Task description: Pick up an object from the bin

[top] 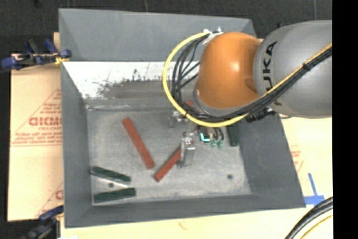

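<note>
Toward the left of the frame the grey metal bin slopes down to a flat floor. In the lower left of that floor lie two dark green sticks, near each other but apart. The upper green stick slants down to the right, and the lower green stick lies almost level just beneath it, close to the front wall. Right of them, around the middle of the floor, a long red bar lies flat on a diagonal, its top end toward the upper left and its bottom end toward the lower right. Just beside that bottom end lies a short red bar, tilted the other way and rising to the upper right; whether the two touch cannot be told. The upper end of the short red bar meets the gripper, which hangs low over the floor near the centre of the frame. Whether the gripper is spread or pressed together cannot be told, nor whether it grasps the bar's end. Right of the gripper a dark green piece lies partly hidden beneath the arm. Above it, the orange cover on the wrist, ringed by yellow and black cables, and the grey arm sit in the upper right
</note>
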`<state>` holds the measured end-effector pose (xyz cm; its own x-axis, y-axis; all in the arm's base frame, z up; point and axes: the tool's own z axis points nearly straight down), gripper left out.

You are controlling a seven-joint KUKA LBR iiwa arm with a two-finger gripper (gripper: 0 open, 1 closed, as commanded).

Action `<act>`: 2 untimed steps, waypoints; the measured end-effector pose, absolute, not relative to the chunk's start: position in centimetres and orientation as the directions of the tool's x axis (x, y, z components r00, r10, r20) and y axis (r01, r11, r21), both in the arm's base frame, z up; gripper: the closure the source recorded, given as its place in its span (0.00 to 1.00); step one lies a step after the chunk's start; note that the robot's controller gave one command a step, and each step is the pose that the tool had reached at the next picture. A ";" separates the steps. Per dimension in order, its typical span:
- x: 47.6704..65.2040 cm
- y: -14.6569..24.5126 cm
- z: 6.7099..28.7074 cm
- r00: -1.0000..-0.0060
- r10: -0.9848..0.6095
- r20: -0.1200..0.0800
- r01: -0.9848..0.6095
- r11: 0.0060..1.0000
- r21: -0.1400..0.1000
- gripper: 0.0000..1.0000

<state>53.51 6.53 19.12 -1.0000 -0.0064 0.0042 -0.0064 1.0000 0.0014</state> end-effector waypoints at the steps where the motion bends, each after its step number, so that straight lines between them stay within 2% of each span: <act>1: 53.7 6.5 19.6 -1.000 -0.005 -0.003 -0.005 1.000 0.002 0.00; 2: 54.1 6.4 18.0 -0.997 -0.072 -0.009 -0.072 0.997 -0.001 0.00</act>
